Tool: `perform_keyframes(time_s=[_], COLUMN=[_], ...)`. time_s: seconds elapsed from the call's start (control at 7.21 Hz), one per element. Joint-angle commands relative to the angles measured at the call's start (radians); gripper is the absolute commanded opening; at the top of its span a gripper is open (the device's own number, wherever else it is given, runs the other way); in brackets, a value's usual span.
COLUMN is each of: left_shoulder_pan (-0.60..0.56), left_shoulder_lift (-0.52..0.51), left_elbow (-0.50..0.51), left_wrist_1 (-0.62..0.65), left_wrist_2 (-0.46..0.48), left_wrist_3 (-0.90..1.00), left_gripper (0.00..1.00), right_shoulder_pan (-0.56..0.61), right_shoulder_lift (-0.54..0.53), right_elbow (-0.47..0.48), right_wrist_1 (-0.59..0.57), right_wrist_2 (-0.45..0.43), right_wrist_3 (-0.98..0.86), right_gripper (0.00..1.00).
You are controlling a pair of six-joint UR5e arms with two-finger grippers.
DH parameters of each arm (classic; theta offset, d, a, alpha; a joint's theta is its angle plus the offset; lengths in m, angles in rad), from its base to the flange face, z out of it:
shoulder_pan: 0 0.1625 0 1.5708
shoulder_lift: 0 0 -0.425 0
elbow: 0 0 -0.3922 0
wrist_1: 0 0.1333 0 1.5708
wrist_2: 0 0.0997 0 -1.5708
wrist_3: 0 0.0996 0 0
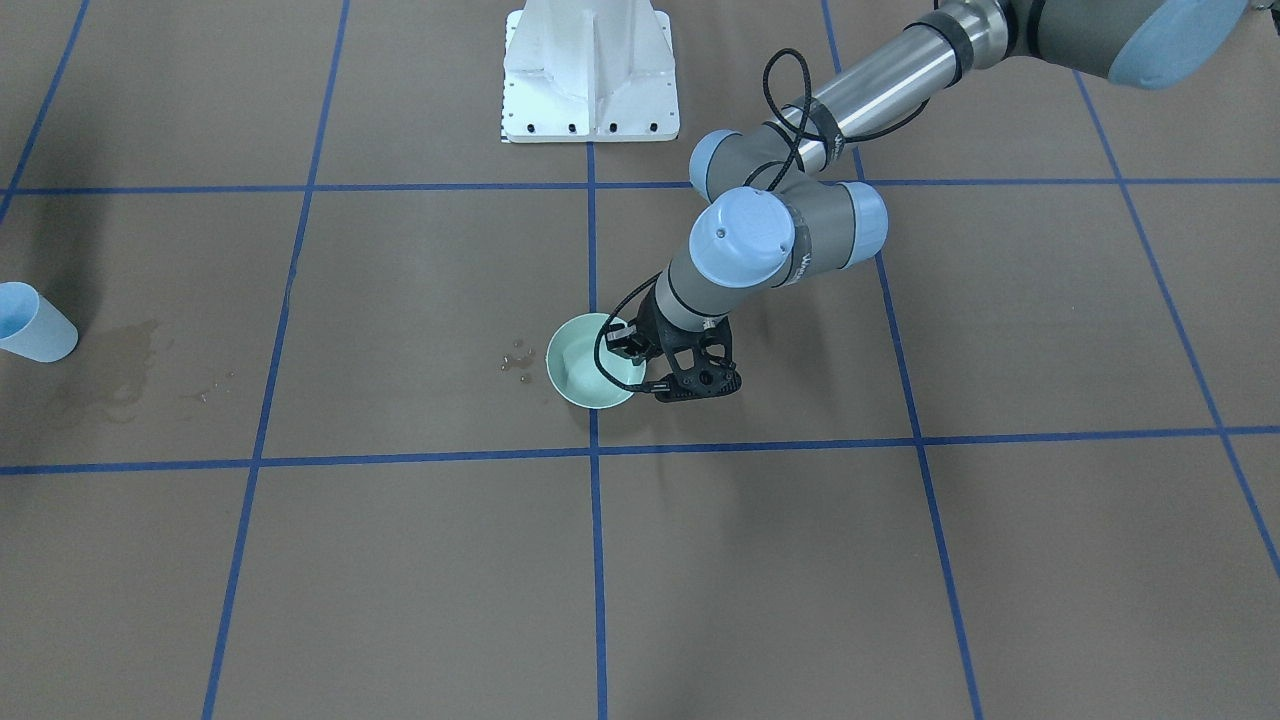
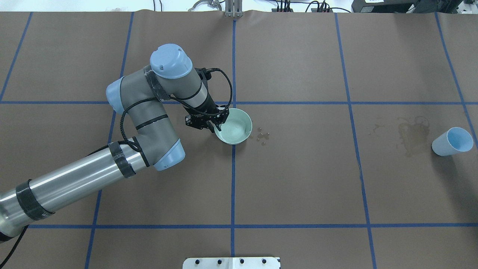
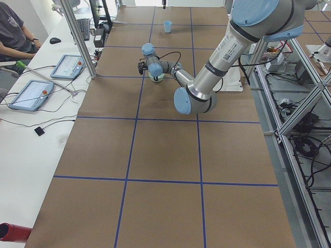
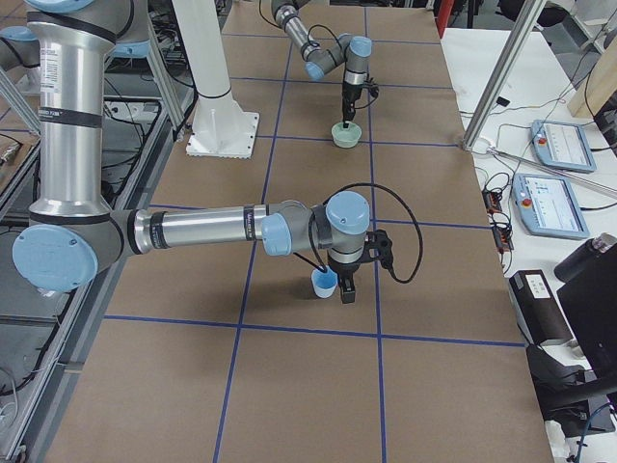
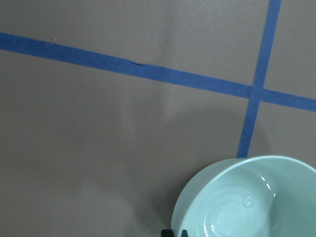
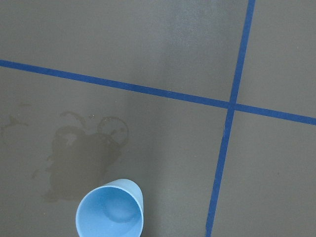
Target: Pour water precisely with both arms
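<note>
The left gripper (image 2: 217, 127) pinches the left rim of the bowl (image 2: 248, 123), with water (image 5: 237, 212) just right of it. One bowl, one cup (image 2: 452, 141). Whether the right gripper (image 4: 345, 292) is spread cannot be told.

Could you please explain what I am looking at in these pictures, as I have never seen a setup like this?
These are a robot's left arm and right arm at a brown table with blue tape lines. Four pictures come from fixed cameras: facing the robot, over its shoulders, and at each table end; two from wrist cameras. The left gripper sits at the rim of a mint-green bowl holding a little water; the right gripper is beside a blue cup. The left is clamped on the rim; I cannot tell whether the right is open. Droplets and a damp stain mark the paper.
</note>
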Motion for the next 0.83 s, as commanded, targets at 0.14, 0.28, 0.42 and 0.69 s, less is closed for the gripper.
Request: perform_keyframes(time_s=[0.14,0.28,0.42,0.69], left_shoulder_pan=[-0.01,-0.03,-0.054,-0.087], left_shoulder_lift=[-0.004,-0.003,0.038,0.211], left_elbow=[-0.032,-0.078,-0.15,-0.343], left_wrist_1=[0.001,0.003,0.009,0.015], left_wrist_2=[-0.003,-0.007,-0.01,-0.012], left_wrist_3=[-0.018,-0.028,-0.03,-0.024], left_gripper=[1.0,1.0,1.0,1.0], right_shoulder_pan=[-0.002,0.0,-0.024,-0.052], right_shoulder_lift=[0.0,0.0,0.0,-0.061], right_elbow=[0.002,0.006,-0.006,-0.008], right_wrist_1=[0.002,0.006,0.047,0.227], right_wrist_2=[0.001,0.011,0.074,0.088], right_wrist_3=[0.0,-0.002,-0.002,-0.003], right_gripper=[1.0,1.0,1.0,1.0])
